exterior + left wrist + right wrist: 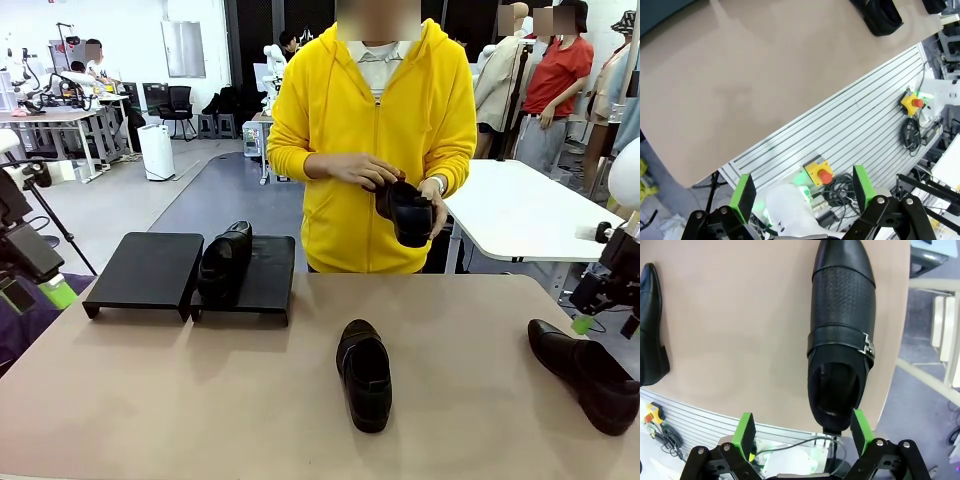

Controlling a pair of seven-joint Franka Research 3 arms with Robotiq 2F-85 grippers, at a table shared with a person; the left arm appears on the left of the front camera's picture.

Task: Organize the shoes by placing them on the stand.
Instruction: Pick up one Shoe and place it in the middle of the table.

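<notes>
Right gripper [802,430], bottom centre, fully open and empty: straddle the shoe [842,315] above it, then clamp its heel sides.

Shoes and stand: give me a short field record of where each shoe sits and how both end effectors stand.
stand: left platform and right platform, side by side, far left of the table
shoe on stand: on the right platform, toward its left side
centre shoe: on the table, mid-front
right-edge shoe: on the table, far right
held shoe: in the person's hands
left end effector: open, over the table's near edge
right end effector: open, aimed at the right-edge shoe's heel, not touching
</notes>
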